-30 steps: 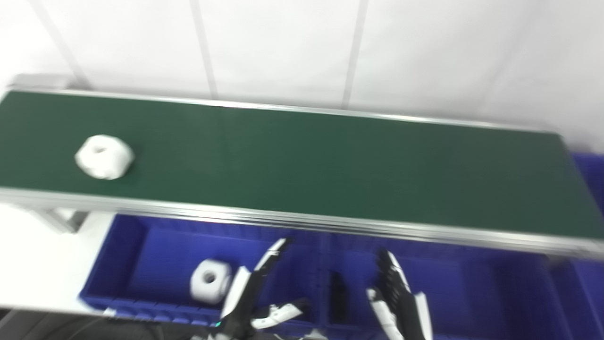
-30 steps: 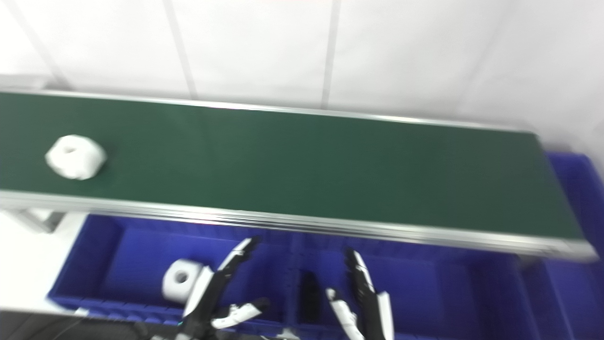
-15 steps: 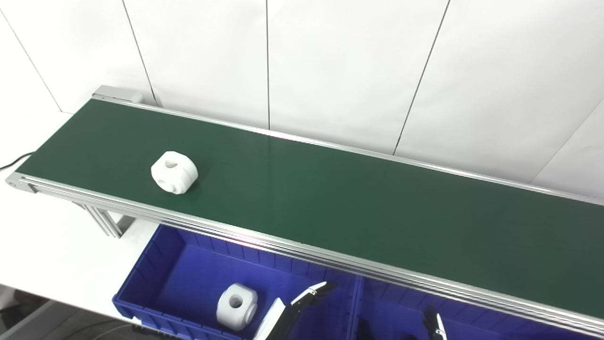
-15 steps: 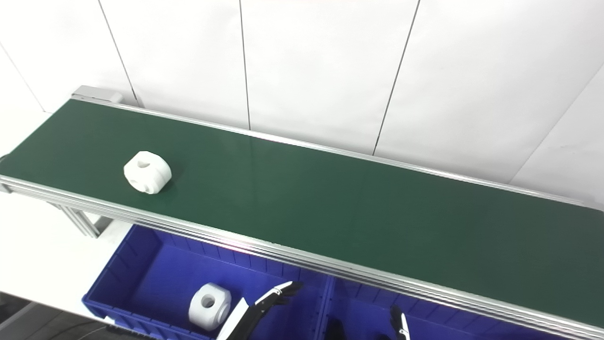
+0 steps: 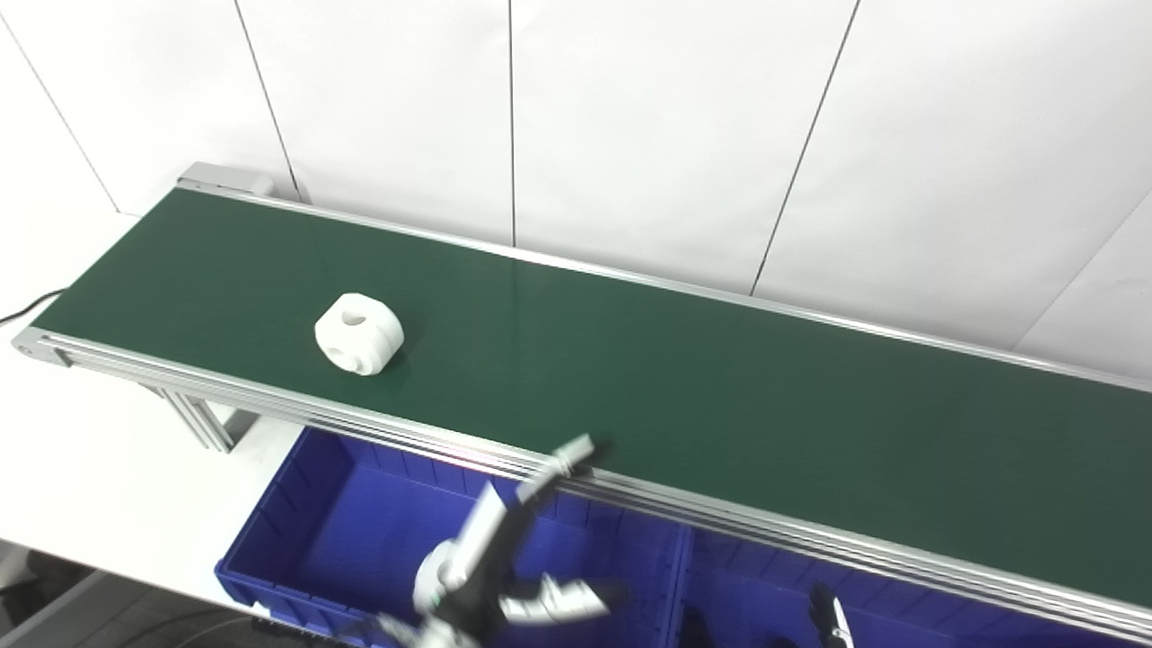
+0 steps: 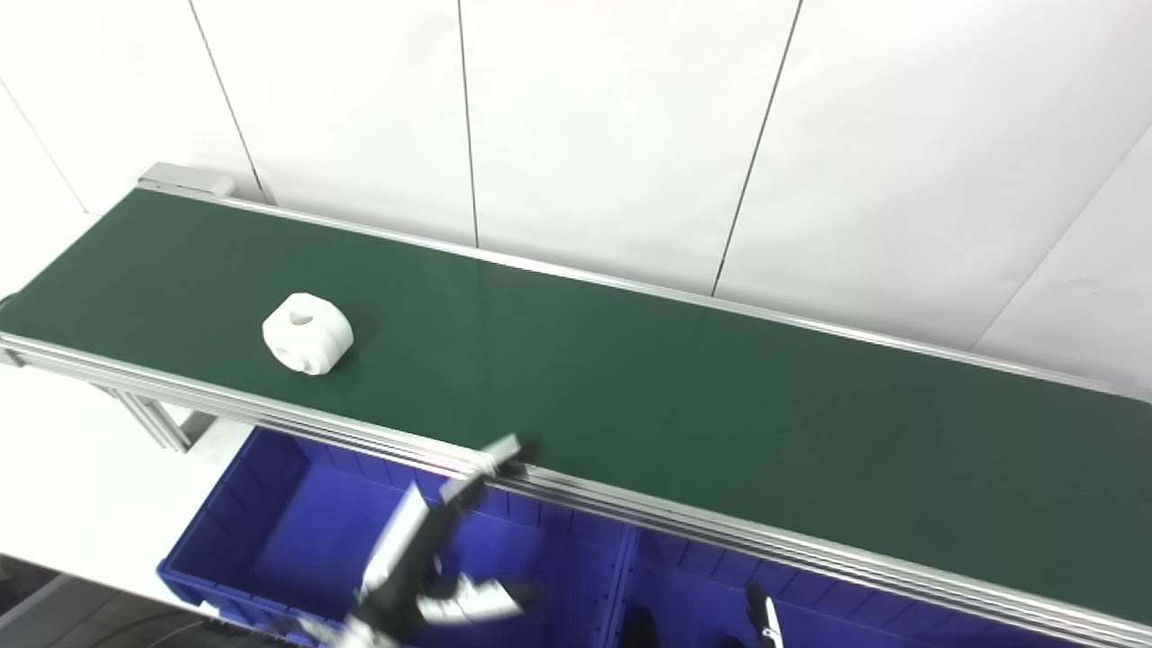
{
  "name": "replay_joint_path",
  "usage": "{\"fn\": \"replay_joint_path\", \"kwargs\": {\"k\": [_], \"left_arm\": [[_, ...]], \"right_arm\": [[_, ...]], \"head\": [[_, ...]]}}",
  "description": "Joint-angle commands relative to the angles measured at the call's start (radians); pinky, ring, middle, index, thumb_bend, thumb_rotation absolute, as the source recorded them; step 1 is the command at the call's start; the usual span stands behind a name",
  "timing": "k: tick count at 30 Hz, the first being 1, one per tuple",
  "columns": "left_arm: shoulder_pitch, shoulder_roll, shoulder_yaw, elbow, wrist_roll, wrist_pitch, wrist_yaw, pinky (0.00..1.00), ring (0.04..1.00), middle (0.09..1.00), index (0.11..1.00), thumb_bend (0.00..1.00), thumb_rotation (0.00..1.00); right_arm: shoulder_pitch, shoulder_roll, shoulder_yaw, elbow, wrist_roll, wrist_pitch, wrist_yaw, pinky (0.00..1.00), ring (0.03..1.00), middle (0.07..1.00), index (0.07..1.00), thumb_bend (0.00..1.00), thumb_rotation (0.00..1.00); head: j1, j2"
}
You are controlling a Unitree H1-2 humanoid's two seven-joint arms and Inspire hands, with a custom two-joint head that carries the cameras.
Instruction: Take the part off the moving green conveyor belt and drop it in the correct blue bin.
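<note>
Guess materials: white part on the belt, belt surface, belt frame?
White part: likely matte plastic, evenly white with soft rounded edges and moulded holes. Belt surface: dark green, probably rubber or PVC, smooth with a faint sheen. Belt frame: looks like aluminium extrusion, silver, ribbed, with bright highlights.

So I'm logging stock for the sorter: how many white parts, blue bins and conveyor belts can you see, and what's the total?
White parts: 2 (on belt; in left bin, partly behind the left hand)
Blue bins: 2 (left; right)
Green conveyor belts: 1
Total: 5
</note>
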Motion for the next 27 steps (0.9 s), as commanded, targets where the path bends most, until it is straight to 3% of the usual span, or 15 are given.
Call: {"fn": "replay_joint_path", "kwargs": {"k": [1,4,11,14,22,27], "left_arm": [[-0.029,0.011,0.063,-0.061,0.009,0.031,-0.069,0.82,0.887,0.91,0.9,0.69,0.61],[-0.059,0.024,0.152,-0.104,0.032,0.116,-0.161,0.85,0.902,0.919,0.911,0.68,0.67],[-0.138,0.029,0.28,-0.118,0.041,0.21,-0.316,0.88,0.921,0.93,0.93,0.65,0.63],[-0.179,0.049,0.312,-0.104,0.075,0.243,-0.374,0.89,0.936,0.947,0.95,0.64,0.64],[-0.231,0.086,0.352,-0.088,0.135,0.312,-0.486,0.91,0.967,0.995,0.989,0.65,0.51],[-0.34,0.161,0.395,0.021,0.178,0.369,-0.55,0.9,0.959,0.984,0.98,0.67,0.43]], "right_arm": [[-0.012,0.007,0.01,-0.021,-0.004,-0.058,-0.032,0.97,0.949,0.946,0.951,0.6,1.0],[-0.015,0.007,0.019,-0.022,0.004,-0.058,-0.034,0.98,0.95,0.951,0.951,0.6,1.0],[-0.011,0.007,0.03,-0.029,-0.041,-0.058,-0.073,0.94,0.925,0.928,0.936,0.6,1.0],[-0.014,0.006,0.037,-0.03,-0.043,-0.058,-0.082,0.93,0.917,0.923,0.929,0.61,1.0],[-0.02,0.007,0.035,-0.022,-0.032,-0.058,-0.079,0.93,0.912,0.911,0.928,0.62,1.0],[-0.021,0.005,0.029,-0.024,-0.016,-0.058,-0.057,0.92,0.911,0.91,0.928,0.65,0.99]], "head": [[-0.006,0.001],[-0.016,0.004],[-0.061,0.033],[-0.069,0.037],[-0.082,0.046],[-0.077,0.045]]}}
